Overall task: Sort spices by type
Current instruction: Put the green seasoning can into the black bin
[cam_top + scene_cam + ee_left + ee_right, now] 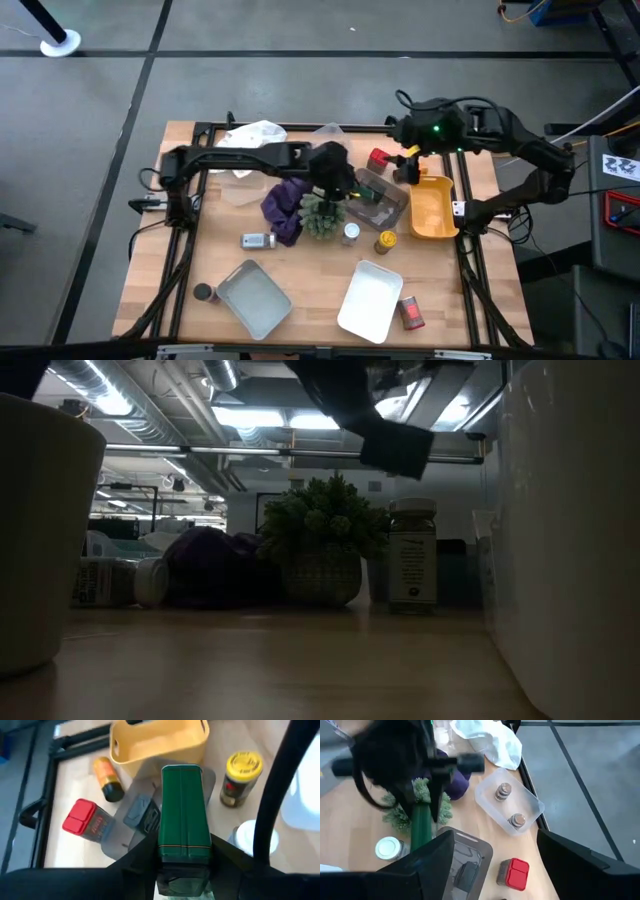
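Your left claw (182, 857) is closed on a dark green tin (183, 810), gripping it by one end so that the tin's long axis runs straight out ahead of the fingers. In the right wrist view the tin (421, 825) hangs upright below the claw, well clear of the desk (300, 255), just beside the spiky plant (402, 815).

What matters for the next move is what lies under the tin: in the left wrist view its free end points over the grey tray (145, 815), which already has a dark tin lying flat in it. So the drop spot is directly below and slightly ahead of the claw, toward the yellow bin (160, 742). My guess is you lower it there.

Watch the neighbours: a red tin (85, 820) sits just beside the tray on one side, a yellow-capped jar (240, 777) on the other, and a white-capped jar (351, 233) near the plant.

Your right claw (485, 865) waits at the far side of the desk above the tray, fingers spread wide and holding nothing; the left arm is plainly the one doing the work
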